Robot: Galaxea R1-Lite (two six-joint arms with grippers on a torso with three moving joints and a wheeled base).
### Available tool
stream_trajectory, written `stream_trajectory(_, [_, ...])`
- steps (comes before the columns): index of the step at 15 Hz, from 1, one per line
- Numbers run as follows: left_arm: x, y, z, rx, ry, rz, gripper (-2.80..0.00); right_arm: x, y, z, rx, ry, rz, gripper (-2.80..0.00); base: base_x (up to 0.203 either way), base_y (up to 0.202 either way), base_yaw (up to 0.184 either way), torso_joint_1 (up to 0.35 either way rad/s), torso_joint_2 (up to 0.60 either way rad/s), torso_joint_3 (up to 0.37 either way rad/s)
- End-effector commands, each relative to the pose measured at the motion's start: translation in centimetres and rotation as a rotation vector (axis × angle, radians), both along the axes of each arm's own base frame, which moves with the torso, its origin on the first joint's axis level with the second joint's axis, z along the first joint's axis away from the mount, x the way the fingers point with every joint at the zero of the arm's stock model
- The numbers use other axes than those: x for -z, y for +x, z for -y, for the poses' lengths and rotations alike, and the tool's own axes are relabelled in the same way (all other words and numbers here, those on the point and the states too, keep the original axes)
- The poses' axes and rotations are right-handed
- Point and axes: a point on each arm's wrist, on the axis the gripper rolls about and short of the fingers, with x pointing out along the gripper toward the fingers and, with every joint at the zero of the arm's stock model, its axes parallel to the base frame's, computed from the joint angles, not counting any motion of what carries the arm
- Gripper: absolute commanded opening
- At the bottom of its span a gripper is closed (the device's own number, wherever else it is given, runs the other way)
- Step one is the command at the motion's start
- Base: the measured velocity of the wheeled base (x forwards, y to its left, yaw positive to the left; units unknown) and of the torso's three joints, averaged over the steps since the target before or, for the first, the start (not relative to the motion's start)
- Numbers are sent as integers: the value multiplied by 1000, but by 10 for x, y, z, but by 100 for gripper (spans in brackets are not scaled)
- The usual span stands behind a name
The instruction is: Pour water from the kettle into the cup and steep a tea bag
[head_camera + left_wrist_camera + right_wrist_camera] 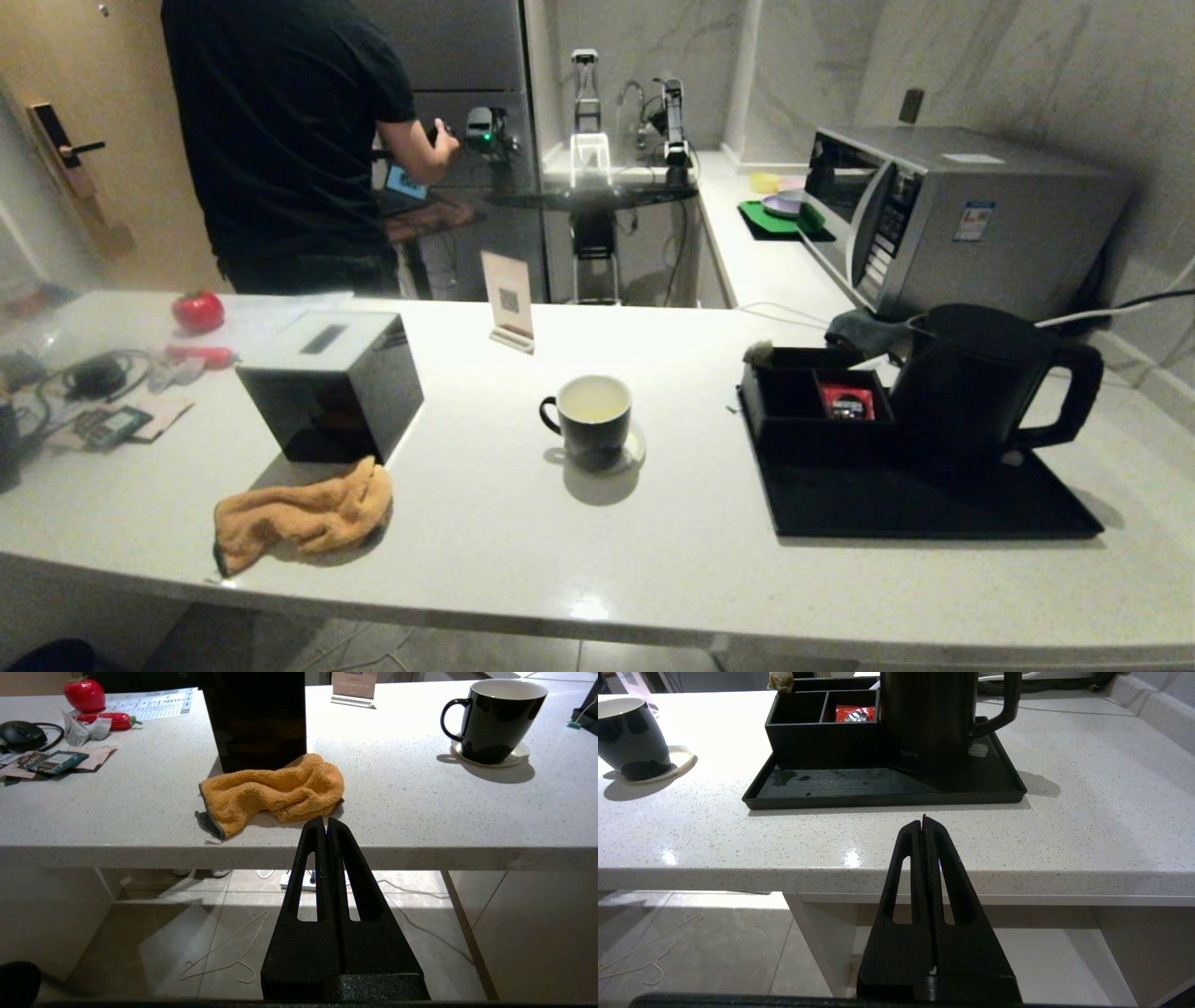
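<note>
Nearest to me, both arms hang parked higher than the tabletop. The left gripper is closed on nothing, facing an orange cloth; the right gripper is likewise closed and empty, facing a black tray. Farther in, the cup stands on a pale coaster mid-tabletop, handle to the left, its cream inside showing. On the tray stands the kettle, handle to the right, just beside a black compartment box holding a red packet. Beyond sits a microwave.
</note>
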Motion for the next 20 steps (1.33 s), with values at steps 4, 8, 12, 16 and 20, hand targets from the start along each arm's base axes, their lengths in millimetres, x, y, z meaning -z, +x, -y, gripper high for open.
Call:
stream_trajectory(4, [0,0,0,0,0,0,-280,0,0,0,-3,-12,-1,-280,0,0,0,0,0,0])
stream_trajectory(8, [0,0,0,0,0,2,-280,-1,2,0,-1,-15,-15,-280,0,0,0,0,0,0])
stream_trajectory(12, [0,0,0,0,0,1,-280,-18,16,0,6,-11,-51,-280,0,0,0,0,0,0])
stream_trajectory(16, [0,0,0,0,0,0,-280,-52,38,2,125,0,-72,-280,0,0,0,0,0,0])
stream_trajectory(20, [0,0,0,0,0,0,-280,-91,64,11,220,7,-95,0,0,0,0,0,0,0])
